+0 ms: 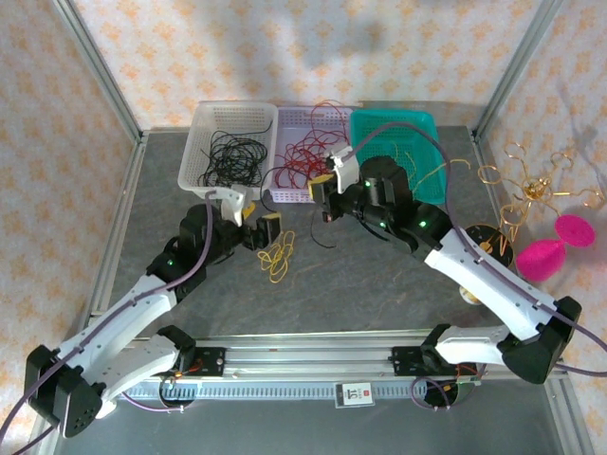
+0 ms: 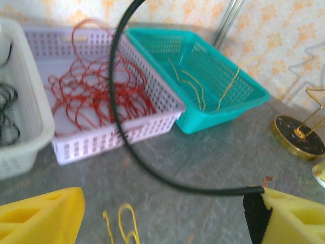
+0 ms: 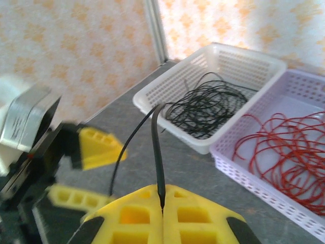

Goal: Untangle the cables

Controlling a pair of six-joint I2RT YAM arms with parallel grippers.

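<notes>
1. Right gripper (image 3: 162,197): yellow fingers pressed together, pinching a black cable (image 3: 158,152) that rises from the seam.
2. Left gripper (image 2: 167,218): fingers spread wide, nothing between them. The black cable's free end meets the tip of one finger (image 2: 292,216).
3. Loose yellow cables (image 1: 278,256) lie on the table (image 1: 379,284), just beside the left gripper.
4. Sorted at the far edge: black cables in the white basket (image 1: 194,156), red cables in the lavender basket (image 1: 285,194), yellow cables in the teal basket (image 1: 422,121).

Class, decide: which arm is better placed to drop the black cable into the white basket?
Right. The right pincer is shut on the black cable, with the white basket ahead of it; the left pincer stands open.
</notes>
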